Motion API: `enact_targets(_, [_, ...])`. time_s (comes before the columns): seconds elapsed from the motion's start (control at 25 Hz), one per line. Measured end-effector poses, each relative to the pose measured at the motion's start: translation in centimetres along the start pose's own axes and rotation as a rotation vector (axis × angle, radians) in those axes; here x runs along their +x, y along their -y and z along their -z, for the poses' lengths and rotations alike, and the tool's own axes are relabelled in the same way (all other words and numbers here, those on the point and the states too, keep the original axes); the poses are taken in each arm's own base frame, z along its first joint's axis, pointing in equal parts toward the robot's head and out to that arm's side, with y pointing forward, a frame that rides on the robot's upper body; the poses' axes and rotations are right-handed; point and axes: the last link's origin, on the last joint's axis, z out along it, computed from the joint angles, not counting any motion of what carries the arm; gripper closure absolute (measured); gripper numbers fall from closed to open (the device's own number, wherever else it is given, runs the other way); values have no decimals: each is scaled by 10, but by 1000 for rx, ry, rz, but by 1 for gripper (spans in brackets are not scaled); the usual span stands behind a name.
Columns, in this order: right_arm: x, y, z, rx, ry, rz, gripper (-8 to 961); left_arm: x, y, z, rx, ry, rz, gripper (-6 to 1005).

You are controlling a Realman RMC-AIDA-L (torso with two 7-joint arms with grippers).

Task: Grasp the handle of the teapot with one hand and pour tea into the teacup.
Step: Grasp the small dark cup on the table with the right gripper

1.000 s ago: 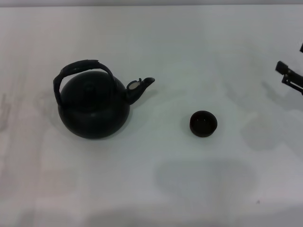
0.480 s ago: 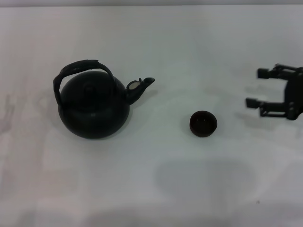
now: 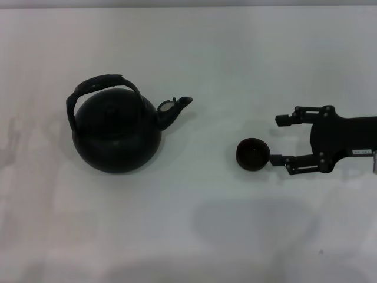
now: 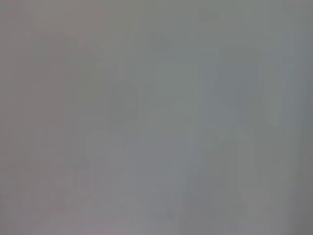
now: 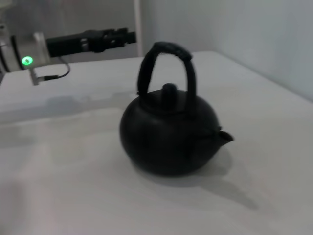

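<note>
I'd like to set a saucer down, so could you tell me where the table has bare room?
The widest bare patch of the table lies nearer the robot than the teapot and the teacup. The gap between spout and teacup is also bare, as is the far strip beyond both. It is crowded right of the teacup, where the right gripper stands open, one fingertip about touching the cup.
</note>
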Motion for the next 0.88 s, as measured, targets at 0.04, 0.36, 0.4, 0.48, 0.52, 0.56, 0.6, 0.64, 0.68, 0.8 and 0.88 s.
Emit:
enact_targets(0.04, [0,-1,-3,-13,-11,10,105,0,0,0,0,0,0,299])
enact_targets(0.36, [2,0,-18,-18,-65,44,104,0,0,0,0,-1,0,299])
enact_targets(0.4, [2,0,-21,-14,-74,49,103,0,0,0,-1,-1,0,299])
enact_targets(0.48, [3,1,-26,-7,-91,59,103,0,0,-1,-2,-3,0,299])
enact_targets(0.52, [4,1,-28,-4,-99,64,103,0,0,-1,-2,-3,0,299])
enact_targets(0.56, [4,1,-30,-3,-106,70,102,0,0,-1,-2,-3,0,299])
enact_targets(0.6, [4,1,-31,-4,-113,76,102,1,0,0,-1,-4,0,299])
enact_targets(0.64, [4,1,-32,-4,-116,80,102,1,0,0,-1,-4,0,299])
enact_targets(0.68, [4,1,-33,-5,-119,83,102,1,0,0,0,-4,0,299])
enact_targets(0.8, [4,1,-34,-8,-122,86,102,1,0,0,0,-4,0,299])
enact_targets(0.88, [5,0,-35,-12,-125,87,102,1,0,0,-1,-5,0,299])
